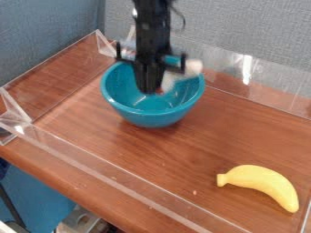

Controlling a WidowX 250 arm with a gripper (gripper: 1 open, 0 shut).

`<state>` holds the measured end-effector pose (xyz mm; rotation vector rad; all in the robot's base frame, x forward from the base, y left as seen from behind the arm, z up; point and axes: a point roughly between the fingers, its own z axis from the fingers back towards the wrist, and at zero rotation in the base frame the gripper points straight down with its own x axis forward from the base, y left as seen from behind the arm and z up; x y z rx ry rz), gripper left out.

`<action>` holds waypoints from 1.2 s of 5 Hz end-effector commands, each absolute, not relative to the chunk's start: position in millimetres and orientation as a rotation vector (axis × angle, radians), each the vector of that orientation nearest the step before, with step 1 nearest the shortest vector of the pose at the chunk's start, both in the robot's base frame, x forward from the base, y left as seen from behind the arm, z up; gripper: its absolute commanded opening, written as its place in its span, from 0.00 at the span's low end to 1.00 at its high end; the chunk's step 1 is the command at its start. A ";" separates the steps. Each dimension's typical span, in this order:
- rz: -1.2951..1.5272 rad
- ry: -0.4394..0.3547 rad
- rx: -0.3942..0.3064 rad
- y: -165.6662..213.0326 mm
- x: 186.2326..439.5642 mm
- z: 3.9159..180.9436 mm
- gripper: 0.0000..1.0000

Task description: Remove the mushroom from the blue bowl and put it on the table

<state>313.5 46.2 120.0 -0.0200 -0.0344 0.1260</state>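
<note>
The blue bowl (131,109) stands at the back left of the table (134,173), and its inside shows only teal. My gripper (153,84) hangs just above the bowl's middle, pointing straight down, blurred by motion. Its fingers are drawn together into a narrow tip. A small whitish object, the mushroom (155,89), shows pinched at that tip, lifted off the bowl's bottom but still inside the rim's outline.
A yellow banana (260,187) lies at the front right of the tabletop. Low clear acrylic walls (49,71) border the table on all sides. Bare wood lies between the bowl and the banana.
</note>
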 end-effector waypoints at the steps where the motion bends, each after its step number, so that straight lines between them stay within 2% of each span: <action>1: 0.185 -0.174 -0.019 71.9 323.7 176.3 0.00; 2: 0.239 -0.213 -0.027 101.0 324.6 197.8 0.00; 3: 0.303 -0.225 -0.023 129.1 318.9 195.6 0.00; 4: 0.325 -0.214 -0.015 137.0 312.7 190.2 0.00; 6: 0.346 -0.209 -0.031 130.2 302.1 187.4 0.00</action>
